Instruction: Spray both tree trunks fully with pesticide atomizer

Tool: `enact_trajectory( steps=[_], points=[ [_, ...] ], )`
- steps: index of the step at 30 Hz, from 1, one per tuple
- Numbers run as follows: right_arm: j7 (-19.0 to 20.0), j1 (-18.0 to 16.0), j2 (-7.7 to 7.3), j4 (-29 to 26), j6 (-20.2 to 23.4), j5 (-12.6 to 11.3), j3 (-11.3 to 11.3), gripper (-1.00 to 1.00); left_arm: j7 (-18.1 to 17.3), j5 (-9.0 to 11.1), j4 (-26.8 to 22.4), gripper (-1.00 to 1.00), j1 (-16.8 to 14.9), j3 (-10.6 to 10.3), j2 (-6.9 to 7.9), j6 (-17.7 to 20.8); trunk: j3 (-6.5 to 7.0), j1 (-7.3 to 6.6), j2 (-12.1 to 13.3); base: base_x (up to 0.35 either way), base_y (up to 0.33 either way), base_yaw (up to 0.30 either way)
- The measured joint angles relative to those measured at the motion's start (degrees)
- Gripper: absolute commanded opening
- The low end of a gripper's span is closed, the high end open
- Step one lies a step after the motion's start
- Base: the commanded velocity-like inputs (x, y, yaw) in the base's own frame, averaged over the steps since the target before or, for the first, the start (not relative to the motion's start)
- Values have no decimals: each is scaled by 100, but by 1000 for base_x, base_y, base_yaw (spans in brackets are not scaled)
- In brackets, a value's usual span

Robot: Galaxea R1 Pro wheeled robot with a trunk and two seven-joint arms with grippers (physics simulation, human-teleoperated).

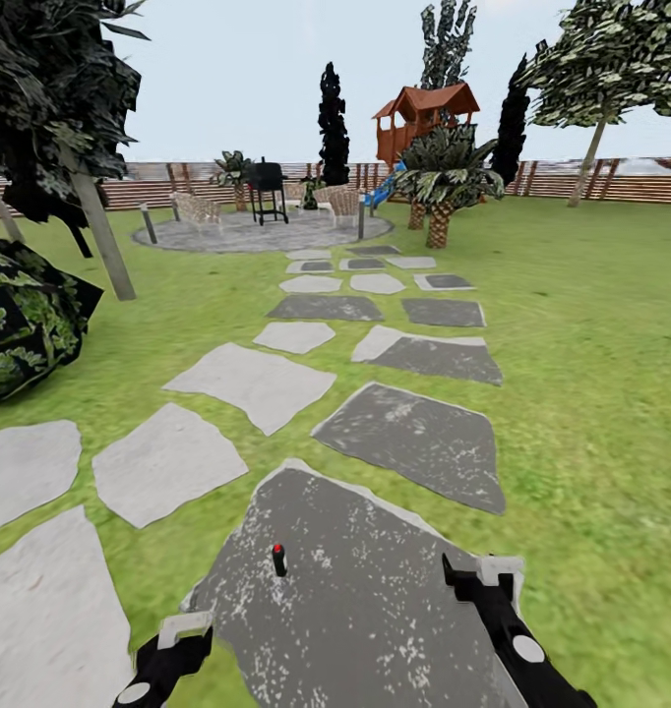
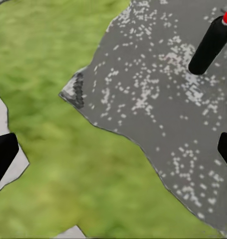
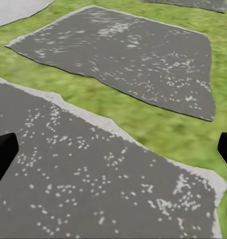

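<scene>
Both tools sit nearest, low in the head view: the left tool (image 1: 183,629) and the right tool (image 1: 483,575) hang over a dark grey paving slab (image 1: 375,610), each with its fingers spread apart and holding nothing. Between them, slightly farther out, a small dark item with a red tip (image 1: 278,559), apparently the pesticide atomizer, stands upright on that slab rather than on the grass (image 1: 591,393). Stepping stones lead far ahead to a round patio (image 1: 257,234) and a wooden fence (image 1: 621,182).
</scene>
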Motion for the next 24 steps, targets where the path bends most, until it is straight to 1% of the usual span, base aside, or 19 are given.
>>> enact_trajectory(
  steps=[8, 12, 16, 19, 24],
  points=[
    [0, 0, 1, 8, 0, 11, 21, 100, 0, 4, 0, 100, 1, 5, -1, -24, 0, 0, 0, 248, -233, 0],
    [0, 0, 17, 19, 0, 6, 24, 100, 0, -10, -14, 100, -8, 1, 2, -15, 0, 0, 0, 332, -23, 0],
    [-11, 0, 25, 22, 1, 3, 13, 100, 0, -30, -13, 100, -3, 1, -9, -22, 0, 0, 0, 294, -111, 4],
    [-16, 0, 27, 22, 0, 3, 10, 100, 0, -35, -12, 100, -1, -6, -21, -17, -3, 0, 0, 201, -204, 143],
    [-17, 0, 27, 24, 1, 3, 8, 100, 4, -37, -5, 100, 0, -1, -30, -21, -17, 0, 0, 158, -236, 239]
  ],
)
